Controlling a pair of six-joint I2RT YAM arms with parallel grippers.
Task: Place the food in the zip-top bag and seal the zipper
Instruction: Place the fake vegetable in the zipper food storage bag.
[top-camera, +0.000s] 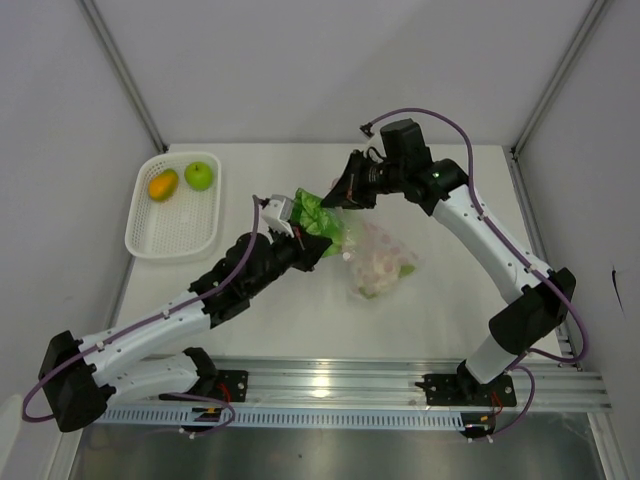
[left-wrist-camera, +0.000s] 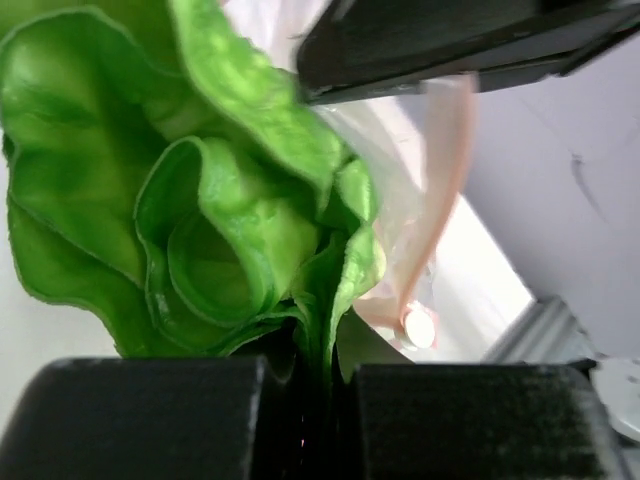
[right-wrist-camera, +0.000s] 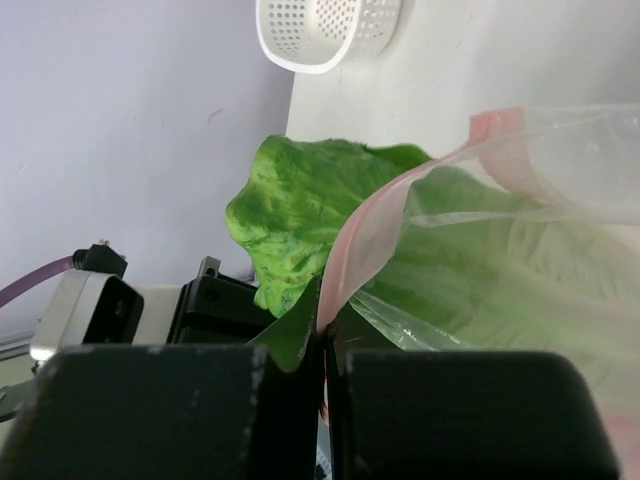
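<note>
My left gripper (left-wrist-camera: 318, 365) is shut on the edge of the leafy green cabbage (left-wrist-camera: 200, 200), which it holds at the mouth of the clear zip-top bag (top-camera: 380, 255). My right gripper (right-wrist-camera: 325, 345) is shut on the bag's pink zipper (right-wrist-camera: 365, 245) strip and lifts the mouth open. Part of the cabbage (right-wrist-camera: 300, 200) lies behind the clear plastic (right-wrist-camera: 520, 230). A whitish cauliflower-like piece (top-camera: 375, 270) sits inside the bag on the table. In the top view the cabbage (top-camera: 318, 215) is between both grippers.
A white mesh basket (top-camera: 170, 230) stands at the left back with the green apple (top-camera: 199, 175) and the orange fruit (top-camera: 162, 185) in it. Grey walls close the table on three sides. A metal rail (top-camera: 400, 385) runs along the near edge.
</note>
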